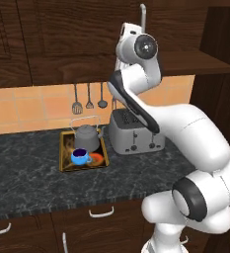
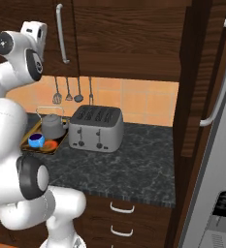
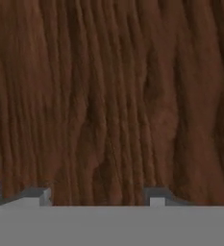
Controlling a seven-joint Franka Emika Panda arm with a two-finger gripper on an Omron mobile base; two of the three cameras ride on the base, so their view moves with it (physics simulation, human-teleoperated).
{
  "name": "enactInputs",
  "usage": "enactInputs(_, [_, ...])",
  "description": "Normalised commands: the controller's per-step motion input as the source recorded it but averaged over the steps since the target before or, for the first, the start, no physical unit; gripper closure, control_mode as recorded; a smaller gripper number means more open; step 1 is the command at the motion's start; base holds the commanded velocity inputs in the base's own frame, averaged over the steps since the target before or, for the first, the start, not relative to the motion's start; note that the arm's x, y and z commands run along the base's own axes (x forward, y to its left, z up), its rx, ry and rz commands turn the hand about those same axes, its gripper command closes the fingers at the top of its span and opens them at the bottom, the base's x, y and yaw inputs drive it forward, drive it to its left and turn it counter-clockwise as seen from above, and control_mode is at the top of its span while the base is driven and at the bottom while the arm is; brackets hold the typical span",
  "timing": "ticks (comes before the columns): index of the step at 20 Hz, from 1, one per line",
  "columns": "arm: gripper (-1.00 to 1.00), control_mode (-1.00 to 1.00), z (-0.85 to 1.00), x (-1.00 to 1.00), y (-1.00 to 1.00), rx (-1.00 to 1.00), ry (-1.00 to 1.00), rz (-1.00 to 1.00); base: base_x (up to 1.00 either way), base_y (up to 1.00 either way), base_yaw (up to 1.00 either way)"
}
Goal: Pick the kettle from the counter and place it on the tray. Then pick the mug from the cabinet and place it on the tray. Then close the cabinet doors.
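Note:
The grey kettle (image 1: 87, 137) stands at the back of the gold-rimmed tray (image 1: 63, 157) on the dark counter (image 1: 32, 168). The blue mug (image 1: 80, 156) sits in front of it on the same tray; the right base view also shows the mug (image 2: 36, 140) and kettle (image 2: 53, 126). My arm reaches up to the wall cabinet, beside a door's silver bar handle (image 2: 61, 34). My gripper (image 3: 96, 196) faces the brown cabinet door (image 3: 113, 96) from very close. Its fingertips (image 3: 36, 194) stand apart with nothing between them.
A boxy silver toaster (image 1: 135, 131) stands right of the tray. Utensils (image 1: 89, 99) hang on the orange tiled wall. Drawers with curved pulls (image 1: 100, 212) run below the counter. A steel fridge door (image 2: 216, 160) with a long handle fills the right side.

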Motion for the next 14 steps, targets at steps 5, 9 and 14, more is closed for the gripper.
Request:
enactInputs(5, [-1.00,-1.00,0.01,-0.65,0.04,-0.10,0.02,0.05,0.00,0.00,0.00])
enactInputs(9, [-1.00,-1.00,0.01,-0.86,-0.01,0.00,0.00,0.01,0.00,0.00,0.00])
enactInputs(14, [-1.00,-1.00,-0.04,-0.94,-0.01,-0.06,0.00,0.00,0.00,0.00,0.00])
